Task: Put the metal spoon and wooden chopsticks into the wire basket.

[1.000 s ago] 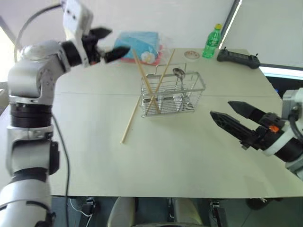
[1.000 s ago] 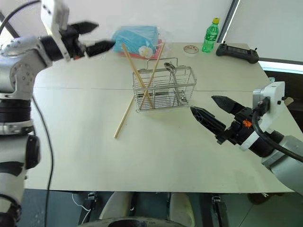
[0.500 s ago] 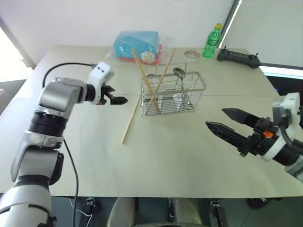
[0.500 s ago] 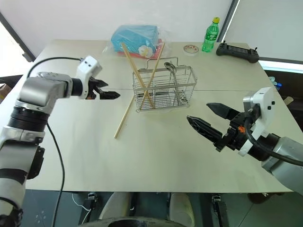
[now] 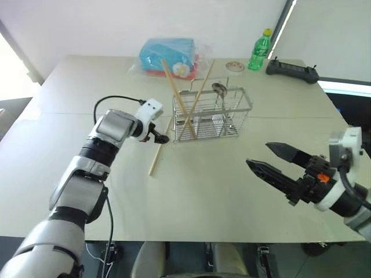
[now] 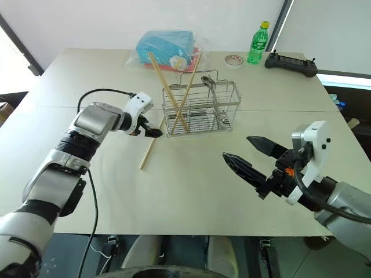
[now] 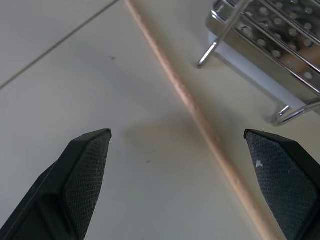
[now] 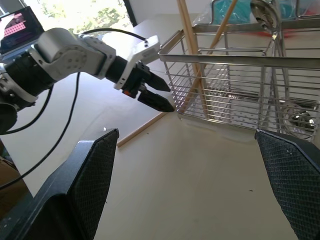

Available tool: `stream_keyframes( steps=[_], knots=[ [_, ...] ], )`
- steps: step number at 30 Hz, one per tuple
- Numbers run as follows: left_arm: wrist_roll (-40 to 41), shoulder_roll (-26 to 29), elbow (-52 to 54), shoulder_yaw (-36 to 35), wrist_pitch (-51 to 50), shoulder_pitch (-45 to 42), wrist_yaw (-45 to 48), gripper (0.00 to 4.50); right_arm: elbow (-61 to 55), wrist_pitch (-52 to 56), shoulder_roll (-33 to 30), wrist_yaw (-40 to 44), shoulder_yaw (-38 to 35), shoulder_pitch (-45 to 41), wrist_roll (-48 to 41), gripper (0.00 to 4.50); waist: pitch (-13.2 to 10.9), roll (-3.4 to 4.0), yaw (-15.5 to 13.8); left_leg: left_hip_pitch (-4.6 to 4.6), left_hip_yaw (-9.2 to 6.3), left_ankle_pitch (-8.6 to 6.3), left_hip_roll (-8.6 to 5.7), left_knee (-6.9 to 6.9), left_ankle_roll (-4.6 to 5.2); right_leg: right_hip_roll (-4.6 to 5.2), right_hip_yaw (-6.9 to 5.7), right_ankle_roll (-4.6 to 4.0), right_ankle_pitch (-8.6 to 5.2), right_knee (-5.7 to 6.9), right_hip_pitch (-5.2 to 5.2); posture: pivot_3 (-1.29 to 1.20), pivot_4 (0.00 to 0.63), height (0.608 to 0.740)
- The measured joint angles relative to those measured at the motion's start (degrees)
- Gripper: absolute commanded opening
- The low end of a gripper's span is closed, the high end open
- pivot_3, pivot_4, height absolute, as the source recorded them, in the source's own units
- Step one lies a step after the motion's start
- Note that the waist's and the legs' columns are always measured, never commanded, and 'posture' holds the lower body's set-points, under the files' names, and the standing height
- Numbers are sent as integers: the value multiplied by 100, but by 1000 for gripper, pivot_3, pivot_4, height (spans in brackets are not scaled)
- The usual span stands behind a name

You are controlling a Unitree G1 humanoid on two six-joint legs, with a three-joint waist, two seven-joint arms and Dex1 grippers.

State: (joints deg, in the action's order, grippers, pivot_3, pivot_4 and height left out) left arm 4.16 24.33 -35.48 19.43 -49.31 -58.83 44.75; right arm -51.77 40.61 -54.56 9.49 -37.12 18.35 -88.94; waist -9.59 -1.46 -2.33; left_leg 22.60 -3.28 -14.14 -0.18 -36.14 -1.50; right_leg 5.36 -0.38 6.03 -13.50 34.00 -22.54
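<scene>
On matte table [image 5: 191, 185] — thin wooden chopstick [image 5: 158, 149], round-sectioned.

Pale surface against a plain white wall

The beige surface [image 5: 203, 191] has a thin seam running across it and rounded far corners. Behind it rises a white wall [image 5: 145, 23]; a dark slanted post [image 5: 282, 23] separates that from a lighter panel at the far right. Bright daylight spills in at the left edge, perhaps from a window. Dark floor [image 5: 185, 258] shows beneath the near edge.
</scene>
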Motion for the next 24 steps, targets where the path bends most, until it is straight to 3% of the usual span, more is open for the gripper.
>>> stream_keyframes(
  steps=[8, 17, 20, 24],
  knots=[
    [-253, -568, -1655, -205, 872, -713, -369, 4488, -309, -181, -19, 255, -395, 416, -264, 4500, 0, -1, 9, -2, 1, 0, -1, 3, 1, 0, -2, 4, 0, 0, 1, 0, 150, 720],
    [-493, -848, -2773, -482, 1623, -1068, -600, 4488, -440, -233, -58, 411, -608, 707, -345, 4500, 0, -3, -1, -10, 1, -1, -4, -5, 1, 4, -4, 8, -1, 1, 15, 0, 150, 720],
    [-532, -860, -2924, -565, 1677, -1119, -626, 3618, -440, -237, -57, 406, -608, 712, -343, 4500, 1, -3, 3, -14, 0, -1, -2, -4, 0, 3, -5, 7, 0, 2, 17, 0, 150, 720],
    [-594, -859, -2982, -659, 1718, -1132, -603, 1655, -432, -240, -57, 391, -606, 702, -333, 4500, 1, -2, 9, -15, 0, -1, -2, -1, 0, 3, -5, 7, 0, 3, 16, 0, 150, 720]
  ],
)
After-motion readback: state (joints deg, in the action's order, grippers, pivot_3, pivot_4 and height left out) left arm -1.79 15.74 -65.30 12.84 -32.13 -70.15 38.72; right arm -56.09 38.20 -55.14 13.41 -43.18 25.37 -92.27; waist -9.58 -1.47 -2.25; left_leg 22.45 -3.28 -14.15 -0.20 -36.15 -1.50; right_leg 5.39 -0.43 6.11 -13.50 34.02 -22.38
